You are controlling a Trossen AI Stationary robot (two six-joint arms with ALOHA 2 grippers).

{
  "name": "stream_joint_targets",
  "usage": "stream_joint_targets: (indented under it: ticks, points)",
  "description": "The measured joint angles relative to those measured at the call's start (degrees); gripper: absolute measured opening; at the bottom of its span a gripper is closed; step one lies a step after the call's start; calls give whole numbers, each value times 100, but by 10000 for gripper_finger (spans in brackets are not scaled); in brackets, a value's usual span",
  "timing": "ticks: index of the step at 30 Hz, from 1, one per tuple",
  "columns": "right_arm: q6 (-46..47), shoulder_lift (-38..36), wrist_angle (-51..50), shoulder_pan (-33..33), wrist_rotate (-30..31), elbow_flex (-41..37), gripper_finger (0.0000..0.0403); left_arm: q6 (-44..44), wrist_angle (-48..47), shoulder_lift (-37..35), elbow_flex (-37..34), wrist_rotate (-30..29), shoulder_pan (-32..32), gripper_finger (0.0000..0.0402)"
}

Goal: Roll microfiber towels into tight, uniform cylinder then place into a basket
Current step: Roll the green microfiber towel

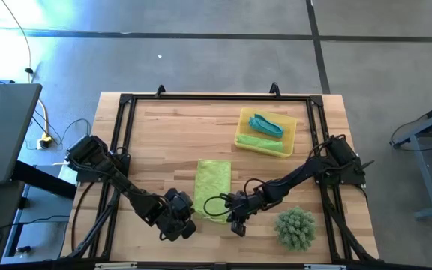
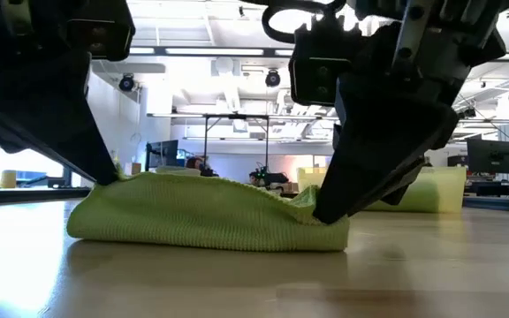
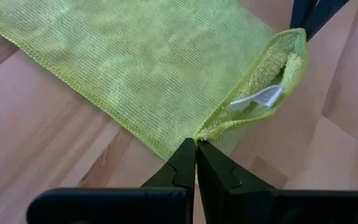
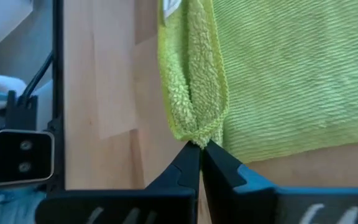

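A lime-green towel [image 1: 213, 186], folded into a long strip, lies on the table near the front middle. Its near end is raised into a small open fold showing a white tag [image 3: 260, 99]. My left gripper [image 1: 196, 218] is shut on the near left corner and my right gripper [image 1: 228, 217] is shut on the near right corner. A teal roll [image 1: 267, 124] and a lime-green roll [image 1: 261, 144] lie in the yellow basket [image 1: 240, 135] at the far right. My left gripper pinches the towel's near left corner [image 3: 199, 134] between its two fingertips, at the hemmed edge where the layers meet. The fingers slant down from the near left. The corner is raised slightly; the rest of the strip lies flat on the table. My right gripper pinches the towel's near right corner [image 4: 197, 138] between its two fingertips, on several layers at the folded end. The fingers slant down from the near right [image 2: 330, 210]. The near end stands up as a loose open fold; the rest lies on the table.
A spiky green ball-shaped plant [image 1: 296, 229] stands at the near right, close to my right arm. A black frame [image 1: 126, 101] runs around the table's edge. Bare wood lies between the towel and the basket.
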Motion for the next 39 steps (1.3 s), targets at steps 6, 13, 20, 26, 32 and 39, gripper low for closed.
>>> stream_joint_targets:
  ticks: [6,13,20,26,32,39]
  points:
    - [130,-4,-253,4,413,2,0,0,-35,0,0,-46,6,0]
    - [91,-80,-317,5,457,4,0,-134,-27,230,2,-109,7,0]
    - [110,-179,-531,7,572,4,0,-121,136,386,2,-345,38,0]
    - [78,-179,-854,15,900,4,15,-67,142,417,2,-306,40,0]
    - [-349,-327,-993,-13,636,4,77,-2,125,418,2,-346,39,0]
    - [-627,-797,-1190,-52,22,4,102,2,118,420,2,-346,101,0]
